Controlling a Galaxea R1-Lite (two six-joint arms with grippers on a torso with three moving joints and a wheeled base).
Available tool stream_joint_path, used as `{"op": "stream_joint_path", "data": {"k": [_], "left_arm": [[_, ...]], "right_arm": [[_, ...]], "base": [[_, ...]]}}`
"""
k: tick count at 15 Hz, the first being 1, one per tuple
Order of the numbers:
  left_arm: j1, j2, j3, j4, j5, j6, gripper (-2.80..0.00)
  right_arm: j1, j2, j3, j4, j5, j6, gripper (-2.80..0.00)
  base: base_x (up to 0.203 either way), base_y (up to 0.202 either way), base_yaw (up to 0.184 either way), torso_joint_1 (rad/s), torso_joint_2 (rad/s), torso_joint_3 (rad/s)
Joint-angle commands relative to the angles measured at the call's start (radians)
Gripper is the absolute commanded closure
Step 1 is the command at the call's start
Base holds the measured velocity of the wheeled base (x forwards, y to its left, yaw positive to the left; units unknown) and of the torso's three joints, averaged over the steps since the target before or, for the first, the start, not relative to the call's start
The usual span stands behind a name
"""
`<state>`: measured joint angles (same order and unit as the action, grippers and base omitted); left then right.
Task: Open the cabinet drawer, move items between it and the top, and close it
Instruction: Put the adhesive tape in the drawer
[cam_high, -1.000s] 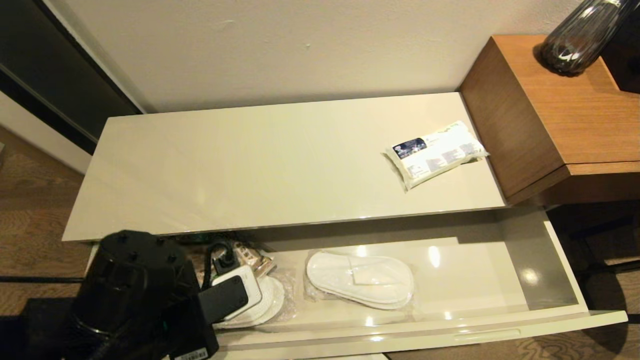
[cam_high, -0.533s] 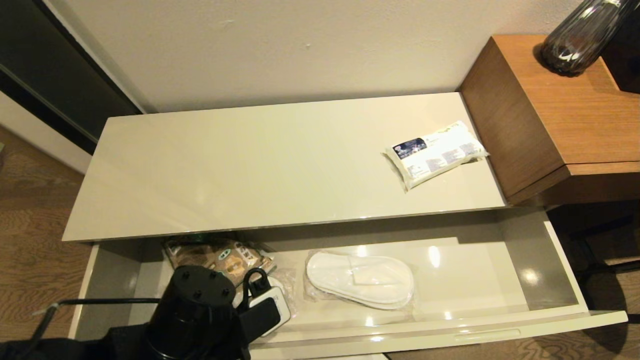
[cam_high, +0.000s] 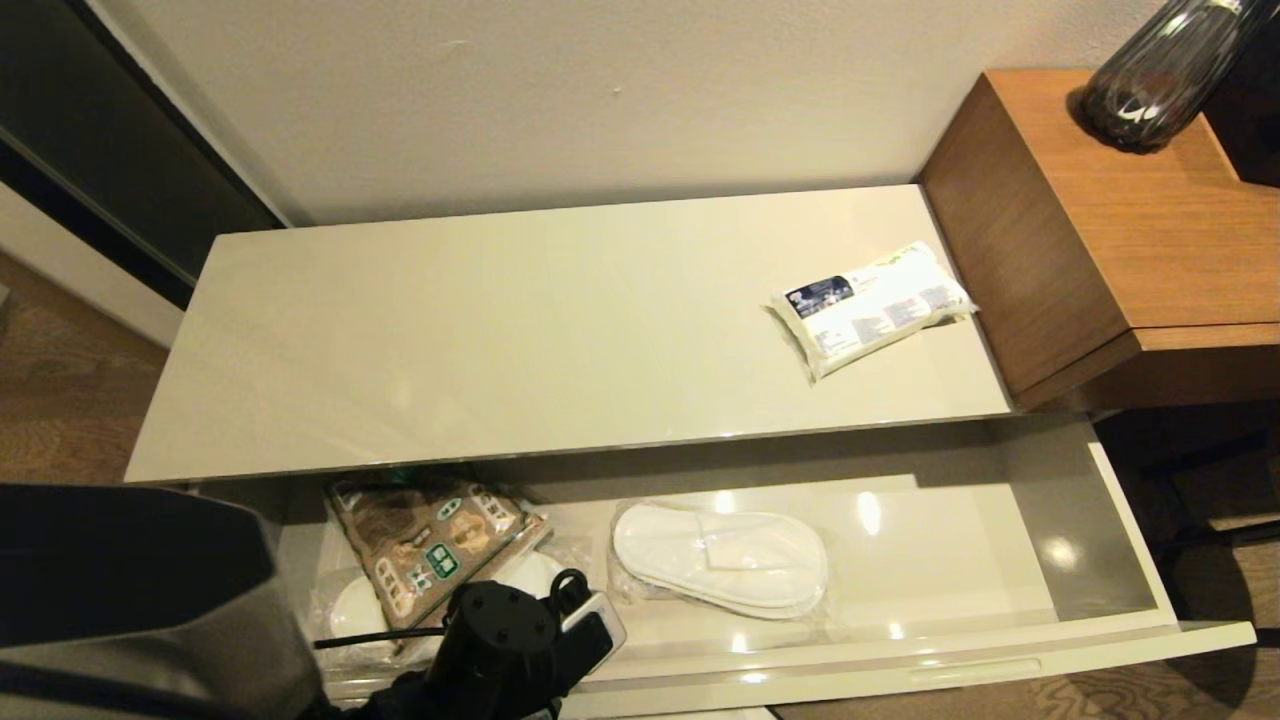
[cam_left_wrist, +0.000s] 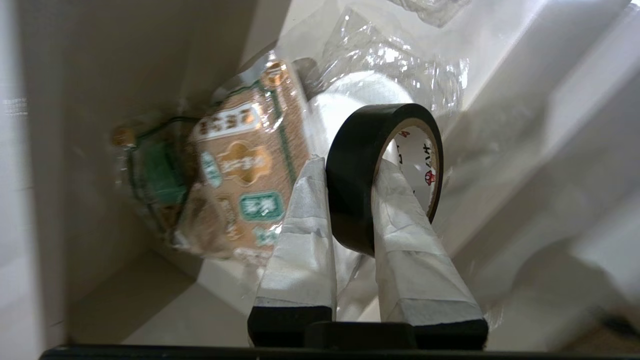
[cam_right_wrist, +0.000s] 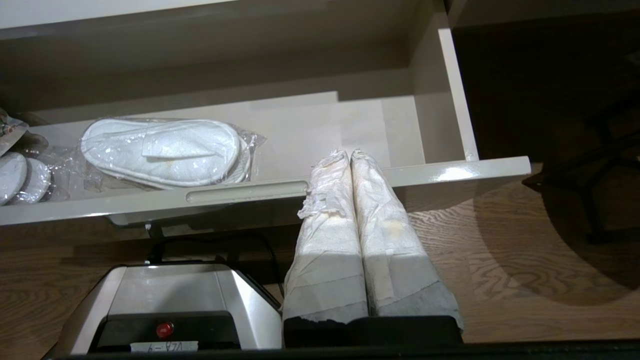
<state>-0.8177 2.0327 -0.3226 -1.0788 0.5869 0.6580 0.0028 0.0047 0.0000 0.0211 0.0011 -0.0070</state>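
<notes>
Your left gripper (cam_left_wrist: 350, 167) is clamped on the black tape roll (cam_left_wrist: 357, 175), one taped finger (cam_left_wrist: 300, 235) outside the ring and the other through its hole, low over the left end of the open cabinet drawer (cam_high: 900, 655). Just beyond the fingertips you have a plastic-wrapped pair of white slippers (cam_left_wrist: 365, 92) directly under the roll, and beside it, toward the drawer's left end wall, the brown-and-green snack bag (cam_left_wrist: 235, 175), lying partly across that wrap. Further along the drawer to the gripper's right, well apart from it, lies a second wrapped pair of slippers (cam_high: 720, 555) flat on the drawer floor. Farther out again, up on the cabinet top (cam_high: 500, 330) and well off to the gripper's right, the white tissue pack (cam_high: 868, 305) rests near the brown side table (cam_high: 1150, 230). Your right gripper (cam_right_wrist: 350, 155) hangs parked in front of the drawer's front panel, its taped fingers pressed together with nothing between them.
</notes>
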Motion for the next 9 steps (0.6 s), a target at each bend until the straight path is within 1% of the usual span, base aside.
{"op": "stream_joint_path", "data": {"k": [1,2,4,6,9], "left_arm": [[0.001,0.191,0.012,-0.171,0.022,0.006,0.0],[0.001,0.253,0.015,-0.267,0.041,0.009,0.0],[0.004,0.348,0.016,-0.414,0.072,0.03,0.0],[0.011,0.385,0.013,-0.451,0.1,0.041,0.0],[0.021,0.373,-0.009,-0.451,0.102,0.047,0.0]], "right_arm": [[0.0,0.0,0.002,0.0,0.0,-0.001,0.0],[0.0,0.0,0.002,0.0,0.0,-0.001,0.0],[0.0,0.001,0.002,0.0,0.0,-0.001,0.0],[0.0,0.0,0.002,0.0,0.0,-0.001,0.0],[0.0,0.0,0.002,0.0,0.0,-0.001,0.0]], "base": [[0.0,0.0,0.0,0.0,0.0,0.0],[0.0,0.0,0.0,0.0,0.0,0.0],[0.0,0.0,0.0,0.0,0.0,0.0],[0.0,0.0,0.0,0.0,0.0,0.0],[0.0,0.0,0.0,0.0,0.0,0.0]]}}
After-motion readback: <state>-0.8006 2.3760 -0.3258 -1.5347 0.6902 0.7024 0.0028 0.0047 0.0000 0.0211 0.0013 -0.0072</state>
